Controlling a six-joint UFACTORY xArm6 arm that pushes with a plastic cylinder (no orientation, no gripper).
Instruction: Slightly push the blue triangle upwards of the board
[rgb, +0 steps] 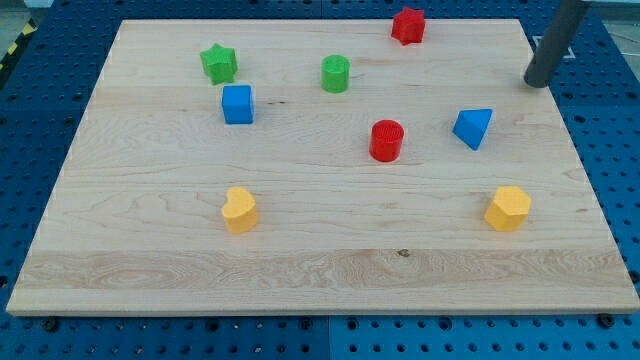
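While the pale wooden board (320, 270) fills most of the camera view, blue perforated table (40, 60) shows around all its edges. Open wood lies above the blue triangle block (473, 127), between it and the board's top edge, with only the red star block (408, 25) up and to the view's left of it. The blue triangle sits in the right half of the board, at middle height, well clear of the right edge. It is a small wedge of solid blue, one point turned toward the view's top right. Just to its left stands the red cylinder block (386, 140); below and right lies the yellow hexagon block (508, 208). Further left are the green cylinder block (336, 74), the green star block (218, 63), the blue cube block (237, 104) and the yellow heart block (239, 210). The dark rod's tip (537, 82) stands near the board's right edge, above and right of the blue triangle, apart from it and touching no block; being a plain rod, it holds nothing.
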